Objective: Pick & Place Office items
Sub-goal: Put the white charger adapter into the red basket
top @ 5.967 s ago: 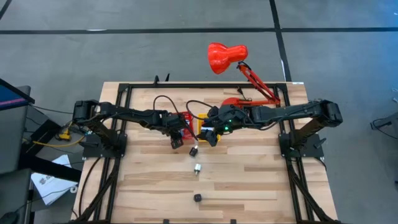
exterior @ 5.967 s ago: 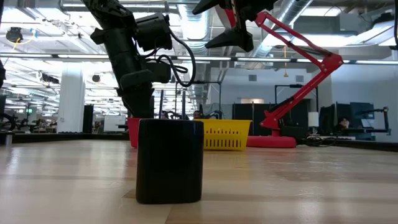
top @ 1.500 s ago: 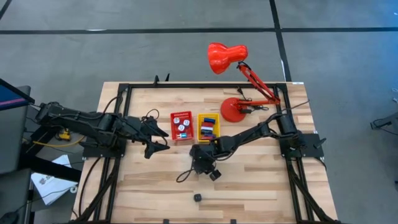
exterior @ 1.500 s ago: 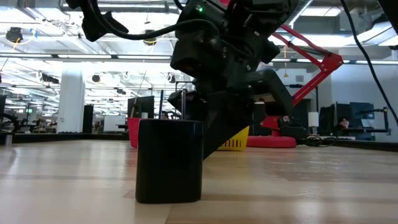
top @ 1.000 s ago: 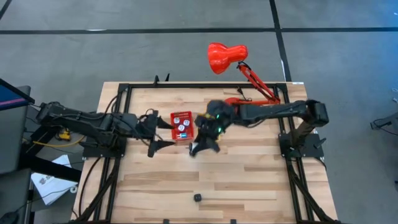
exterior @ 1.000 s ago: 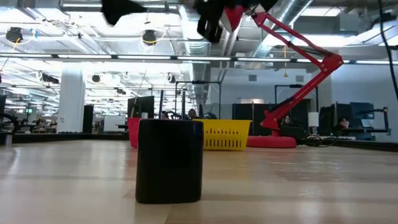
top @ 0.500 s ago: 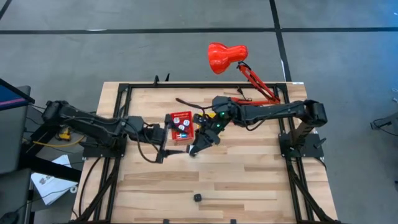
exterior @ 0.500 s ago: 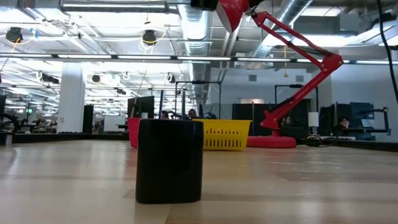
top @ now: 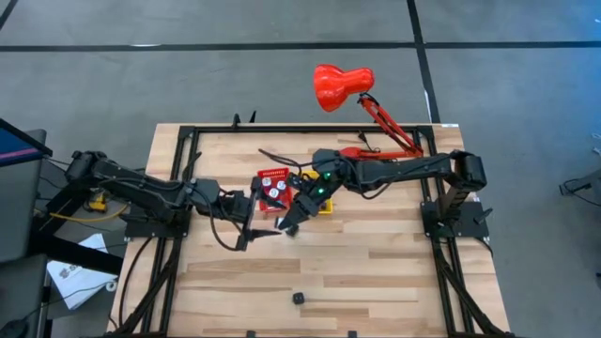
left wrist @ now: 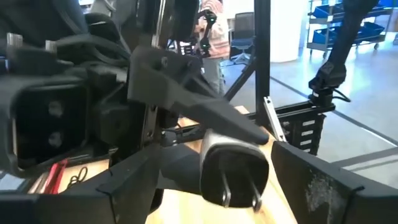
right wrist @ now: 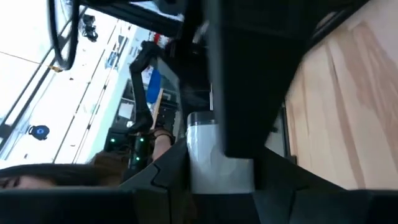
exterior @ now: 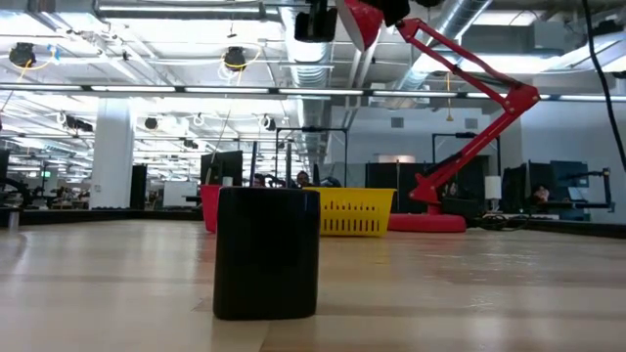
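High view, seemingly mid-handover above pale wooden table [top: 376, 272]: right gripper [top: 287, 226] pinching small white two-prong plug [left wrist: 233, 165] near red square bin [top: 273, 178], left gripper [top: 258, 230] spread alongside, next likely closing squarely before release.

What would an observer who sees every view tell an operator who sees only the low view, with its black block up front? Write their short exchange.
Operator: Where are the grippers?
Observer: The right gripper and the left gripper meet close by the red bin.
Operator: Is anything held?
Observer: The right gripper is shut on a white two-pronged plug.
Operator: And the left one?
Observer: It is open and faces that plug.
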